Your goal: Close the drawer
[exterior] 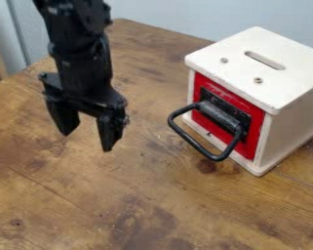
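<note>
The drawer (232,114) shows its red front with a black panel in a small white box (269,73) with a slotted top, at the right of the wooden table. Its large black loop handle (198,132) juts out toward the left and front. My black gripper (90,129) hangs left of the handle, pointing straight down, a short way above the table. Its two fingers stand apart, open, with nothing between them. A gap of bare wood separates it from the handle.
The wooden table (145,195) stretches out in front and to the left. A wall and a pale panel stand behind the table's far edge.
</note>
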Robot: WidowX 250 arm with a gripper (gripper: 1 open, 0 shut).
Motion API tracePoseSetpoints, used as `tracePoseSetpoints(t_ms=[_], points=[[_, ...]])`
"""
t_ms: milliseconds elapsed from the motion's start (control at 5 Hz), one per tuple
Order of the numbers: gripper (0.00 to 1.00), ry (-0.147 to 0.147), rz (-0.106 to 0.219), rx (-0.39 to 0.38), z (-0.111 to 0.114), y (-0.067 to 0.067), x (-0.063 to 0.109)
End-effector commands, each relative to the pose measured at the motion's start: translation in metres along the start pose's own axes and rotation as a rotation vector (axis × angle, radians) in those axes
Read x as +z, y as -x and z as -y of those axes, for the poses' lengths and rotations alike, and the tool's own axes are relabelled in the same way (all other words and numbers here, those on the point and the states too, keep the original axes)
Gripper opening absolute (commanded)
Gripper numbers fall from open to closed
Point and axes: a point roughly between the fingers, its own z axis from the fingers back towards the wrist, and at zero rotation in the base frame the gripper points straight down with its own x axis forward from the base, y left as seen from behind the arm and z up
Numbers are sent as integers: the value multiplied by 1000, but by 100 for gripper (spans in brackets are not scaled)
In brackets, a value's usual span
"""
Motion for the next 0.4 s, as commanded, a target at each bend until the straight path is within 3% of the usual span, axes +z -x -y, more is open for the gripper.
tracePoseSetpoints(t_ms=[0, 200], points=[[100, -5, 41, 14, 1, -6, 5], [100, -9, 39, 49, -12, -4, 3]])
